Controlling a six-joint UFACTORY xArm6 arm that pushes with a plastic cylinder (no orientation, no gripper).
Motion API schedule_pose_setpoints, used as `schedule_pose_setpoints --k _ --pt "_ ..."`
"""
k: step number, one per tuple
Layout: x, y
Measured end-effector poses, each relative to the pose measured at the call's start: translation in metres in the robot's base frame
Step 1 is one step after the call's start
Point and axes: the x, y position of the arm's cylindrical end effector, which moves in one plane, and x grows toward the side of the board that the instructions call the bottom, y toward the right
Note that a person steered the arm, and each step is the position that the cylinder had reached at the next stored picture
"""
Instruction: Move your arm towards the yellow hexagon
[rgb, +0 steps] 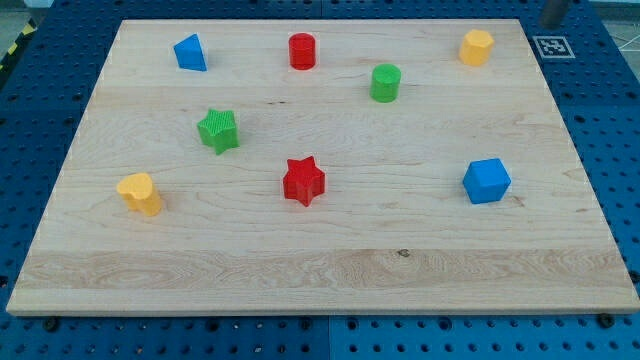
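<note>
The pale wooden board (330, 265) lies flat on a blue perforated table (600, 130), its grain running from the view's left to the view's right, and I take its middle as my landmark. My tip is hard to make out: a dark grey shape at the view's top right corner, off the board, may be part of my rod (553, 11), and its lower end shows up and to the right of the yellow hexagon.

The yellow hexagon (476, 47) sits far up and to the view's right of the board's middle, near the top right corner, a ridged plastic piece standing alone. A green cylinder (385, 82) stands just above and right of the middle, a red cylinder (302, 50) to the left of the green one and slightly higher. A blue triangular block (190, 52) is up to the left. A green star (218, 130) lies left of the middle, a red star (303, 181) just below it. A yellow block (140, 193), rounded in shape, lies far to the lower left, a blue cube (486, 180) to the lower right.

The whole strip along the view's bottom edge carries no blocks
</note>
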Motion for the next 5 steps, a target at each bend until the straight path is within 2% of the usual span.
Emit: schedule_pose_setpoints --k 2,5 --pt "0.014 -0.013" --pt "0.091 -0.070"
